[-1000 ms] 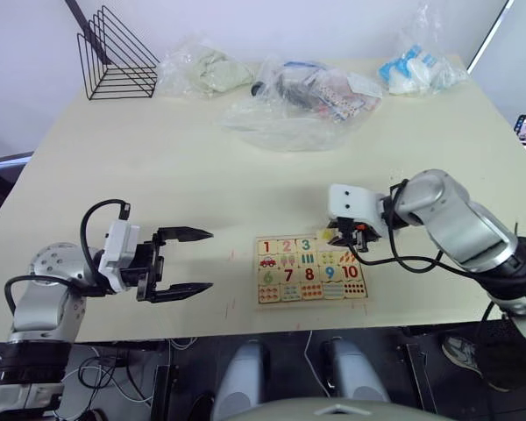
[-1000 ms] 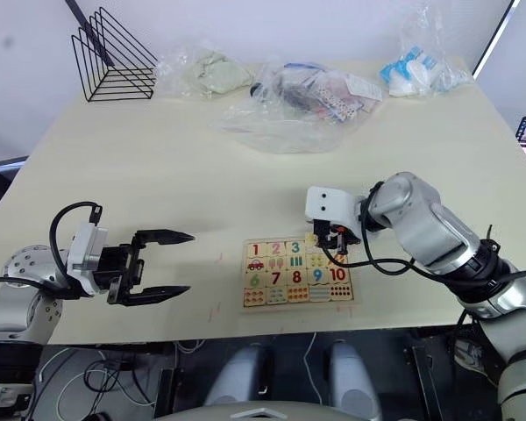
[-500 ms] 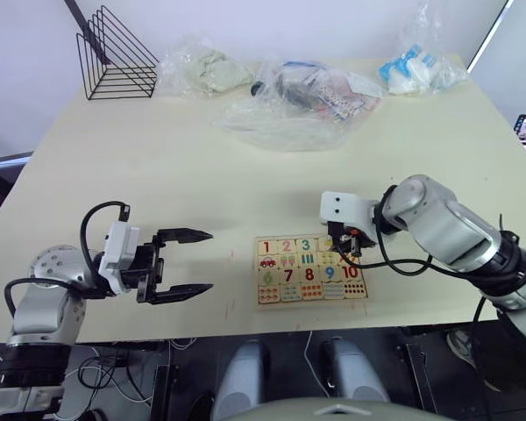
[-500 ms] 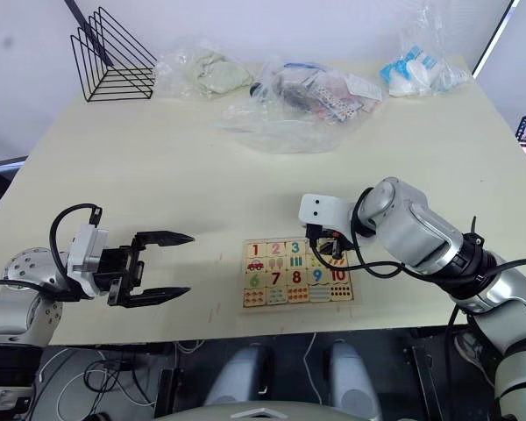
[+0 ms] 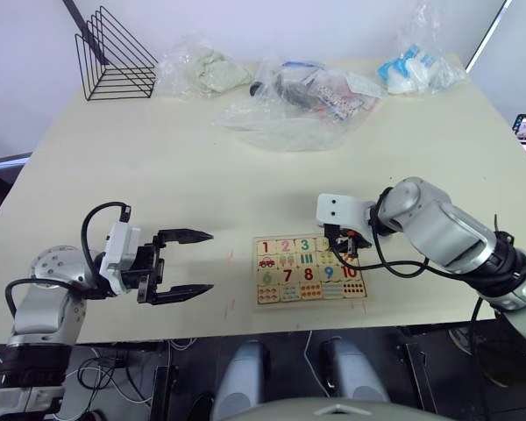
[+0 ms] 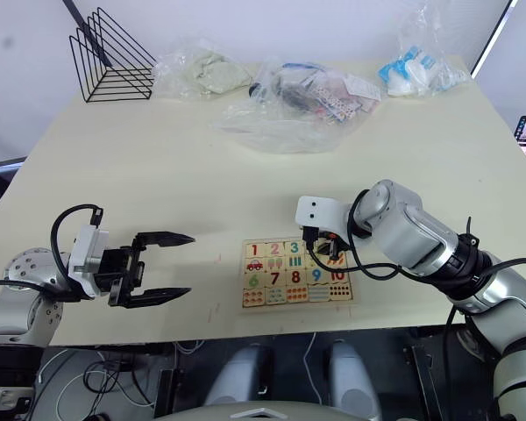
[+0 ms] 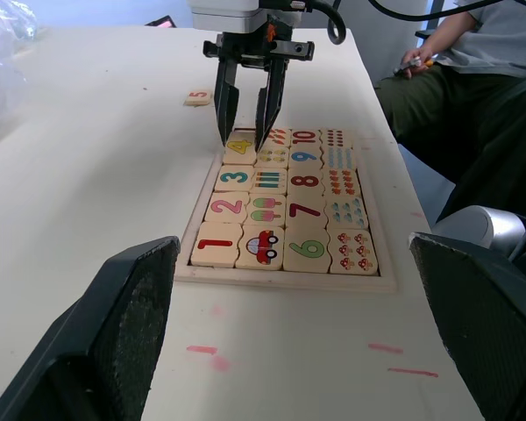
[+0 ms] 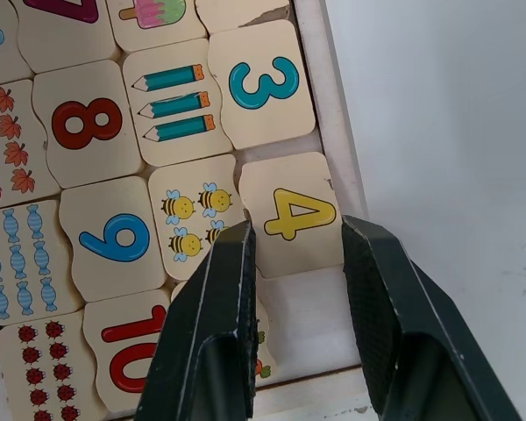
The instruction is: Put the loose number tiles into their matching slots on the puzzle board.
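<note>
The board (image 5: 310, 268) lies flat near the front edge of the surface (image 5: 245, 184). Tiles 1, 2 and 3 sit in their slots along its far edge. The right gripper (image 8: 296, 263) is down over the fourth slot, its fingers (image 8: 217, 333) slightly apart on either side of tile 4 (image 8: 291, 213), which lies in the slot beside tile 3 (image 8: 265, 85); whether the fingers touch it cannot be told. The fifth slot (image 8: 311, 324) is bare. Tile 5 (image 7: 197, 97) lies loose on the surface out past the board's far right corner. The left gripper (image 5: 191, 261) hangs over the surface left of the board, well apart from it, fingers wide apart and holding nothing. Plastic bags (image 5: 289, 101) and a wire rack (image 5: 116, 56) stand along the far edge.
</note>
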### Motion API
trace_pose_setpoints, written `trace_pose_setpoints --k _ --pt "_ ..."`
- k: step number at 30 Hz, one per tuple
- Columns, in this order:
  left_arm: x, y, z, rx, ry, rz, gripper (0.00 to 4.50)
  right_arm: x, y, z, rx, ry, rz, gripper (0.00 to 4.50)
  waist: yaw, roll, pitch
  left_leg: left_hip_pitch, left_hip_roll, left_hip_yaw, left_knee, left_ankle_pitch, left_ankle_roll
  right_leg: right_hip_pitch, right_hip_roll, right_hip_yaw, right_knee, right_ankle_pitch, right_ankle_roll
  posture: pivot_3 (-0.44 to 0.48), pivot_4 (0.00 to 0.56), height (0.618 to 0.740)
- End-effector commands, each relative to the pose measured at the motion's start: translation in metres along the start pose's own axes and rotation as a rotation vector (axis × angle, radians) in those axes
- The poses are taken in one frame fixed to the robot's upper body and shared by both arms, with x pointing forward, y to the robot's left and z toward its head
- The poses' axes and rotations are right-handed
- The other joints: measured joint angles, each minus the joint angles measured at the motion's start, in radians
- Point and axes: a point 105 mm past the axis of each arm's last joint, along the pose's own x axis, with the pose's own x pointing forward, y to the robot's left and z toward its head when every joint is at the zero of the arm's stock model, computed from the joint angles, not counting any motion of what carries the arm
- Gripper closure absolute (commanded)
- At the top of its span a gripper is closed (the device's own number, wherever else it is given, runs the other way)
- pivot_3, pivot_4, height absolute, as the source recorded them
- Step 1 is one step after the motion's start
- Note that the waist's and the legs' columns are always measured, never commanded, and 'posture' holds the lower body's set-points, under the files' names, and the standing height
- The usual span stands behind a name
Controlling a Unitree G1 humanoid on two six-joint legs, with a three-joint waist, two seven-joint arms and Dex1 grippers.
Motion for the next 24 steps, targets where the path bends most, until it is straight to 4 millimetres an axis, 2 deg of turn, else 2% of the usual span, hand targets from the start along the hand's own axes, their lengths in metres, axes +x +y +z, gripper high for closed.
trace_pose_setpoints --k 1,20,21,22,24 --pt "-0.0026 -0.0001 0.0072 0.041 -0.003 0.007 0.0 -0.0047 -0.0016 0.0102 -0.045 -0.023 -0.017 3.63 0.0 0.0 0.0 0.0 0.0 0.0 0.0 0.0 0.0 0.0 0.0 0.0 0.0 0.0 0.0 0.0 0.15 0.74" --pt "-0.0016 0.0 0.0068 0.038 -0.003 0.003 0.0 -0.0044 -0.0007 0.0086 -0.079 -0.021 -0.01 3.63 0.0 0.0 0.0 0.0 0.0 0.0 0.0 0.0 0.0 0.0 0.0 0.0 0.0 0.0 0.0 0.0 0.15 0.74" --pt "-0.0014 0.0 0.0068 0.038 -0.003 0.003 0.0 -0.0045 -0.0009 0.0084 -0.08 -0.02 -0.01 2.6 0.0 0.0 0.0 0.0 0.0 0.0 0.0 0.0 0.0 0.0 0.0 0.0 0.0 0.0 0.0 0.0 0.15 0.74" --pt "-0.0013 0.0001 0.0067 0.038 -0.003 0.003 0.0 -0.0045 -0.001 0.0082 -0.081 -0.02 -0.011 2.31 0.0 0.0 0.0 0.0 0.0 0.0 0.0 0.0 0.0 0.0 0.0 0.0 0.0 0.0 0.0 0.0 0.15 0.74" --pt "-0.0012 0.0002 0.0066 0.039 -0.002 0.002 0.0 -0.0047 -0.0011 0.0076 -0.082 -0.018 -0.011 1.25 0.0 0.0 0.0 0.0 0.0 0.0 0.0 0.0 0.0 0.0 0.0 0.0 0.0 0.0 0.0 0.0 0.15 0.74"
